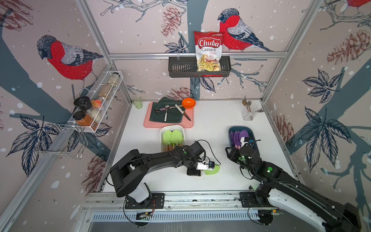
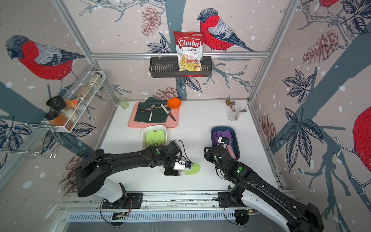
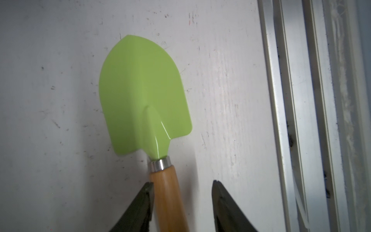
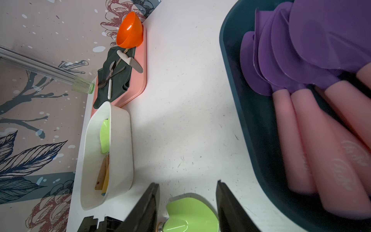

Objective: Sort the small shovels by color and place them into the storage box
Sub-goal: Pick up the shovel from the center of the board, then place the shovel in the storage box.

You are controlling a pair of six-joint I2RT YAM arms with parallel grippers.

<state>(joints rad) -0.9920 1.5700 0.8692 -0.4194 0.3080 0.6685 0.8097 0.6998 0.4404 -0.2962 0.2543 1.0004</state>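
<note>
A: Where is the shovel that is being dealt with?

B: The green-bladed shovel (image 3: 144,90) with the wooden handle is seen lying flat on the white table (image 1: 210,124). It lies towards the front edge, between the two arms and apart from both boxes.

A: Is it gripped?

B: Not yet, by the look of it. Its handle is straddled by the left gripper (image 3: 182,182), whose fingers (image 3: 140,206) are spread. One is just beside the wood, and whether it touches cannot be told. The other is clearly apart from it.

A: And the other arm?

B: The right gripper (image 4: 187,182) is held by the near end of the dark-blue storage box (image 1: 251,132). Its fingers are spread as well, and nothing is pinched between them.

A: How far along is the sorting judged to be?

B: Nearly done. Green shovels (image 1: 172,136) are laid in the white storage box (image 4: 120,140), and purple shovels (image 4: 311,40) with pink handles are stacked in the dark-blue one. No other loose shovel is seen on the table.

A: What is called for next?

B: The left jaws are to be closed squarely on the handle. The shovel is then to be lifted clear and carried back to the white box. The handle is round and smooth, so a centred grip is advised, and the box rim must be cleared before lowering.
</note>
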